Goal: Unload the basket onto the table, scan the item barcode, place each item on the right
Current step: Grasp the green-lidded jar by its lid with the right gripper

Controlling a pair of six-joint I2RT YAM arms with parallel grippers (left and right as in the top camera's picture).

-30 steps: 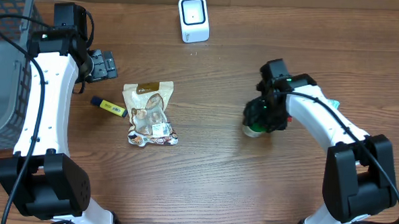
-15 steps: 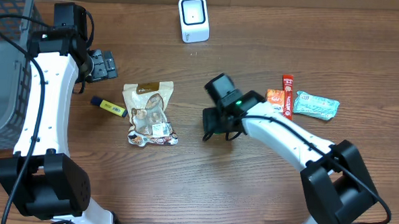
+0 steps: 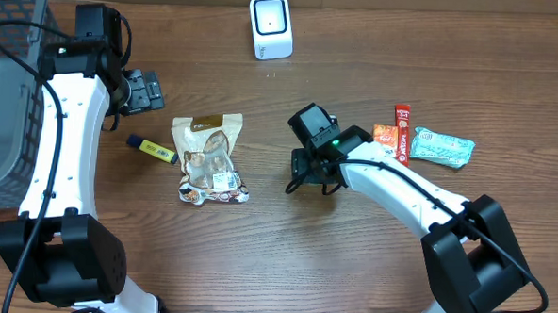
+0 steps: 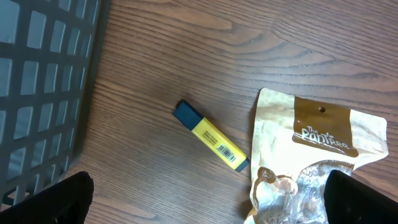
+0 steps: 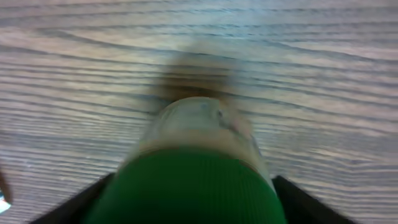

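Green-capped bottle (image 5: 189, 180) at centre of overhead frame, between the fingers of right gripper (image 3: 309, 165), close above table (image 3: 284, 261). Wrist view blurred: cannot tell whether pads press the cap or stand just off it. Risk: a loose hold would let it drop and roll. Label side unseen, may face away from white scanner (image 3: 270, 26), well apart at upper centre. Right arm reaching in from lower right, wrist bent down. Left gripper (image 3: 145, 89) at upper left, spread wide, empty.
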